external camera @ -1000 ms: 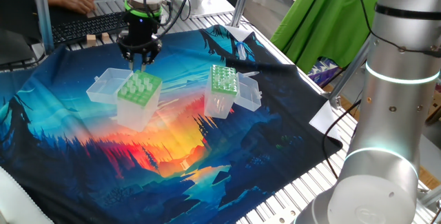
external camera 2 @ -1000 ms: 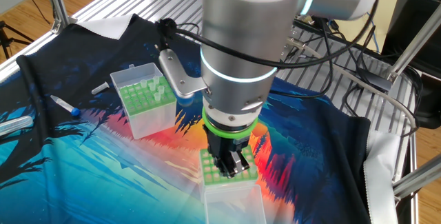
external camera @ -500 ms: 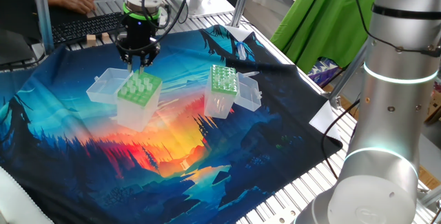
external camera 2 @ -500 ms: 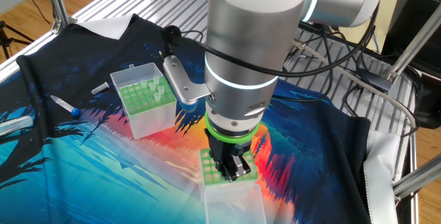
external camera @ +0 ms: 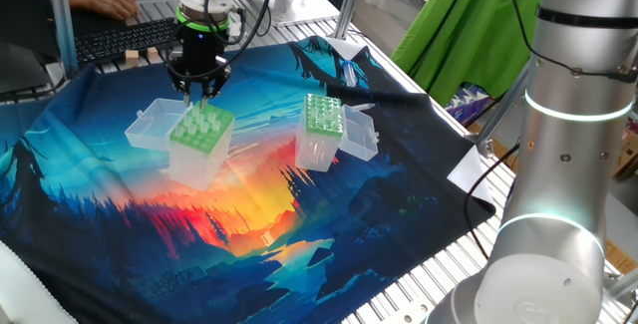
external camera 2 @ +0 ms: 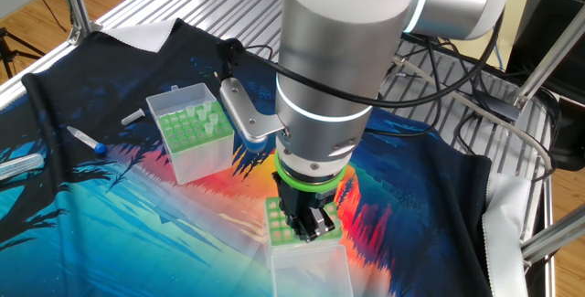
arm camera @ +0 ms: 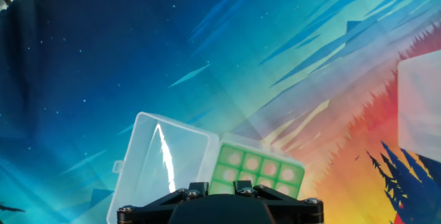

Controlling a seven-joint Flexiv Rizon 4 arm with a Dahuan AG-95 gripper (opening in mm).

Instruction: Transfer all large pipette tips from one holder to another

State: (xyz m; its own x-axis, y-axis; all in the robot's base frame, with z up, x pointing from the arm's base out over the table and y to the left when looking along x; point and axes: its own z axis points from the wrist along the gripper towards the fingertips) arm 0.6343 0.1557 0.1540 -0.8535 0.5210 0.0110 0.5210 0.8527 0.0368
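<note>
- Light-green plate tops the wide-holed holder [external camera: 201,128], which stands left of centre in one fixed view, its clear lid [external camera: 150,125] hinged open toward the left edge of the frame.
- Large pipette tips [external camera: 206,117] stand upright in that plate as whitish stubs; their exact count is not readable.
- Hanging just above the holder's far edge, the gripper [external camera: 200,89] points straight down; its two fingers look close together, but whether they pinch a tip or merely hover cannot be told from any view.
- In the hand view the gripper's black base and two fingers show along the bottom edge, with the green plate [arm camera: 258,171] directly under them.
- The narrower holder [external camera: 322,131], with its darker-green finely holed top, stands well apart to the right, near the frame's centre.
- Judged step: taking a tip from the light-green holder.
- To do it well, the fingers should centre on a single tip's wide collar and avoid its neighbours.
- The pull should go straight up until the narrow end clears the plate, so the light box neither tilts nor lifts.
- Travel to the darker-green plate ought to keep the tip vertical for a clean drop into one small hole.
</note>
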